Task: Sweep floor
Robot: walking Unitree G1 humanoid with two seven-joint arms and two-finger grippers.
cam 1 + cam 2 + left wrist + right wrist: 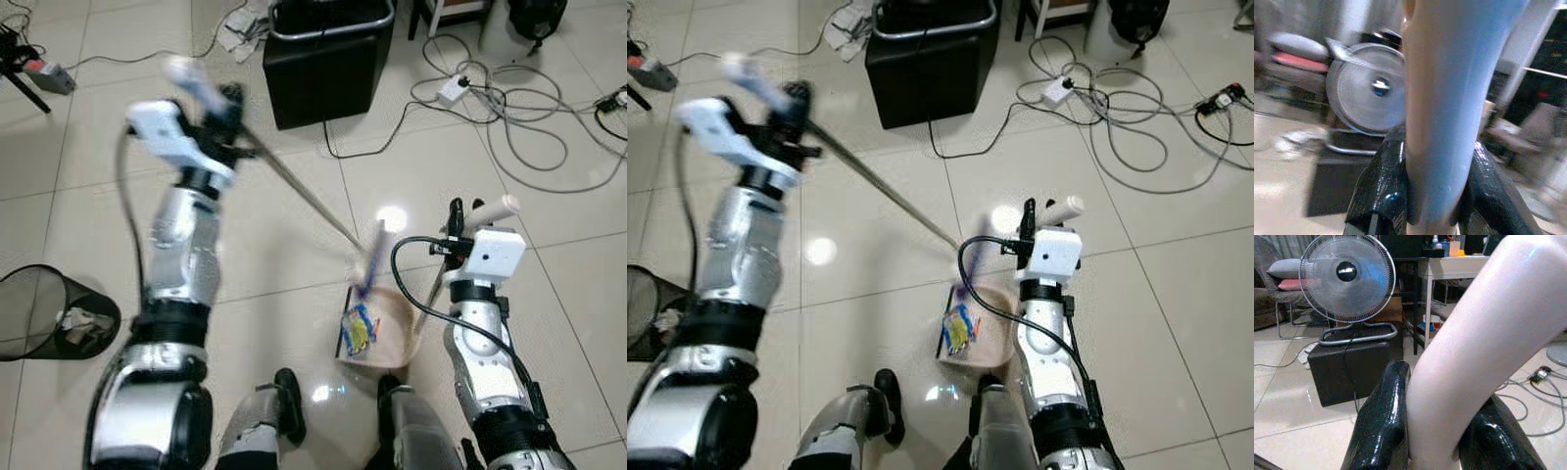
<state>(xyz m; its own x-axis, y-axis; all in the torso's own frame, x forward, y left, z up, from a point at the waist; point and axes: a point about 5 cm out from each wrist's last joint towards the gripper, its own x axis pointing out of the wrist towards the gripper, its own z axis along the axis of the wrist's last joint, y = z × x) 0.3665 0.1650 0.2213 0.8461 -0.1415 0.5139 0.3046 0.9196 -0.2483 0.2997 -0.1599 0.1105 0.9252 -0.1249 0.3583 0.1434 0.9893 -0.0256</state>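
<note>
Left gripper (227,106), raised and blurred, pinches the broom handle (304,191), which slants down from it to the bristles (370,264) at the dustpan (387,328). Colourful litter (359,328) lies in the pan. Right gripper (460,220), just right of the pan, is clamped on the pan's handle (1484,347).

Wrapper (359,330) in dustpan (390,338); bin (39,311) far left.

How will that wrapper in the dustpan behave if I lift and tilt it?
The wrapper looks thin and crinkled, so probably very light and apt to slide or flutter out. It lies just inside the dustpan, which the right gripper holds by its handle, so a slow, level lift seems safest.
</note>
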